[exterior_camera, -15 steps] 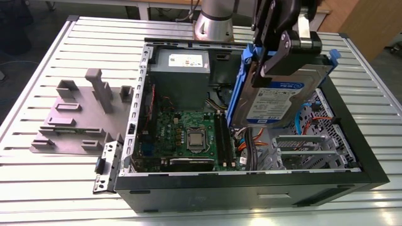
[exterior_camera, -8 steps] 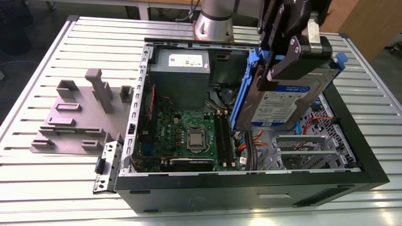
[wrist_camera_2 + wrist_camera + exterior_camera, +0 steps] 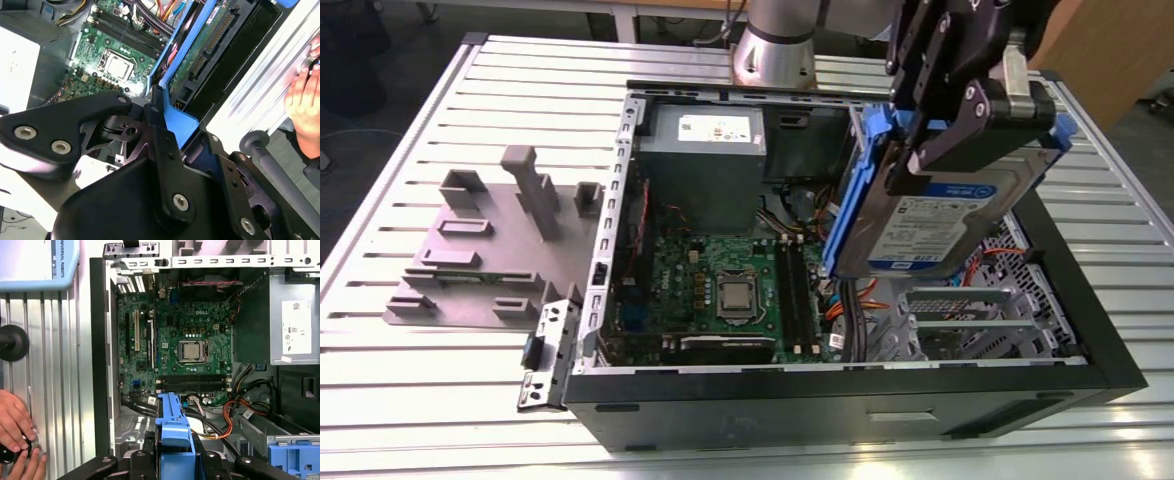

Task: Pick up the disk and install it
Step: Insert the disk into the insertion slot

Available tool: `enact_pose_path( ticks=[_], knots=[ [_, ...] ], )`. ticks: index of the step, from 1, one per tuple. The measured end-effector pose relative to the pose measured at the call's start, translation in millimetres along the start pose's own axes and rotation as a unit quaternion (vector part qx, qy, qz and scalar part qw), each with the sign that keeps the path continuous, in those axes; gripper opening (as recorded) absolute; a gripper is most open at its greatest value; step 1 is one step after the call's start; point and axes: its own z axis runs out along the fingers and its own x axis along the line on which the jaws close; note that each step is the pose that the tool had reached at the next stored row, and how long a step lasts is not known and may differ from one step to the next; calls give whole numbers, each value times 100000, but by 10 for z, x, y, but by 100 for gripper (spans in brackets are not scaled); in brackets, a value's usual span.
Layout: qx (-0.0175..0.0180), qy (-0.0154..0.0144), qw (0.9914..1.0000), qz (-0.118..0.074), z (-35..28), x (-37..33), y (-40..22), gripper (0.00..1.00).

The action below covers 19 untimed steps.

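Silver metal disk [image 3: 945,222], glossy blue plastic rails [image 3: 846,200]

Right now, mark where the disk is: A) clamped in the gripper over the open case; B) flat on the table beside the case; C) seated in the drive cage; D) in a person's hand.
A: the gripper is shut on the blue-railed disk, holding it over the open case.

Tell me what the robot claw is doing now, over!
Gripper shut on the disk. Disk held on edge over the open computer case, not yet seated. A person's hand on the table outside the case.
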Motion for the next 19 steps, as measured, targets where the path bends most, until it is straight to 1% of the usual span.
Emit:
enact_pose_path(
  ticks=[14, 19],
  knots=[
    [4, -10, 100000, 0, 26, 5, -199, 36],
    [4, -12, 100000, 2, 38, 26, -260, 36]
  ],
)
